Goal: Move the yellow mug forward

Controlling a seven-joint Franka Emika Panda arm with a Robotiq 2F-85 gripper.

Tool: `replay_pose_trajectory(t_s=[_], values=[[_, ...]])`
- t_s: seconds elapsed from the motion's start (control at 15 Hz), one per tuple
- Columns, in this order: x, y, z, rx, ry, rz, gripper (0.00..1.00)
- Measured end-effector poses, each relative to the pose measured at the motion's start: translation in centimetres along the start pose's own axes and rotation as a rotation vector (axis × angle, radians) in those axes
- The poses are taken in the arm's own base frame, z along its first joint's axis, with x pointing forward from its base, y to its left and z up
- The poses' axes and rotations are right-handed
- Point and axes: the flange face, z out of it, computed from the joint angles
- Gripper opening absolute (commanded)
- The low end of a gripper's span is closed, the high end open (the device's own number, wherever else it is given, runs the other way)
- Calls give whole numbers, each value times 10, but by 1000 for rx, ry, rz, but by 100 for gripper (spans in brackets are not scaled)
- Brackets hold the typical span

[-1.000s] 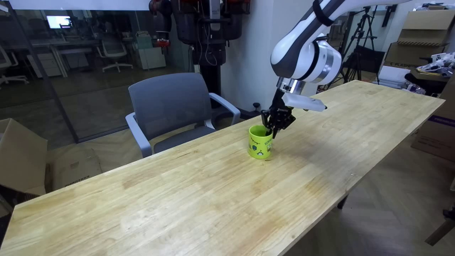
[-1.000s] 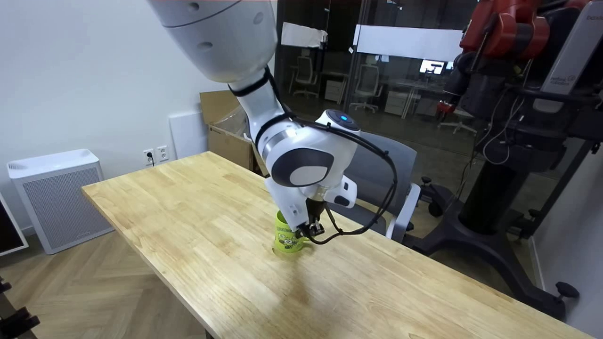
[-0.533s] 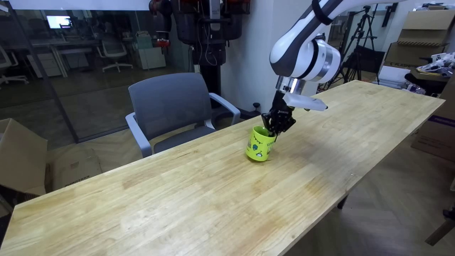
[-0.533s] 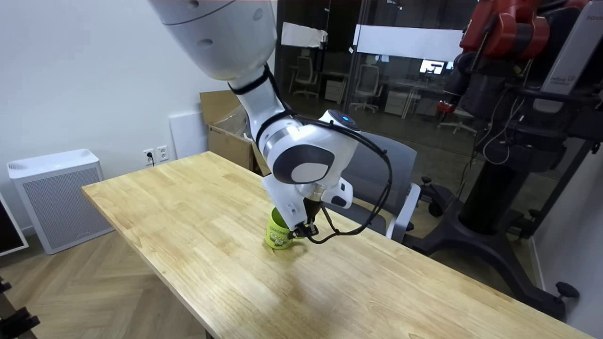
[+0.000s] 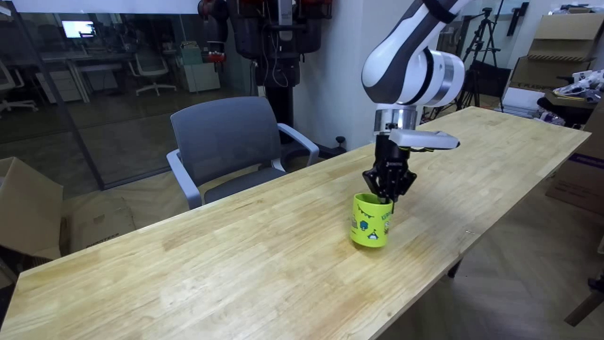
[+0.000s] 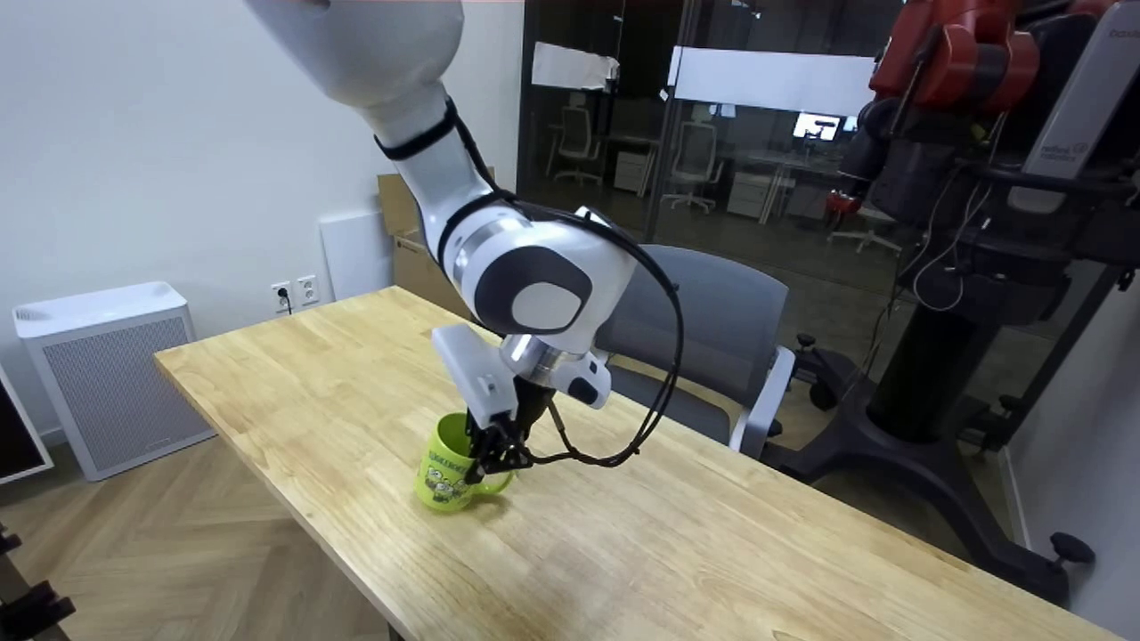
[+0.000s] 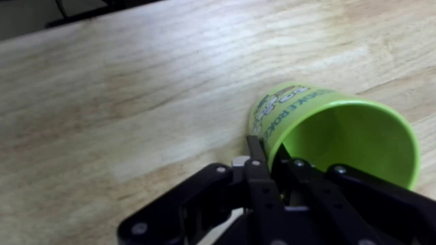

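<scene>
Claw (image 7: 267, 144) clamped on mug (image 5: 369, 223). Likely the forward carry. Next calls for gentle lowering, then letting go.

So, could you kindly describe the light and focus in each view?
Wrist view: the gripper is dark and slightly soft, with pale glare on the table; both exterior views: a bright screen stands out against darkness; in an exterior view, the table is faintly shadowed beside the yellow mug.
</scene>
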Motion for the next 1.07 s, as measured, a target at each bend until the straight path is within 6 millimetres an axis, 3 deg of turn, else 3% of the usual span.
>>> replay_pose_trajectory(t_s=[0.2, 0.47, 0.8, 1.07], values=[[-25, 8, 0, -102, 19, 91, 3], [-43, 22, -5, -251, 88, 187, 3], [-52, 25, -10, -369, 225, 277, 3], [-52, 29, -12, -364, 420, 314, 3]])
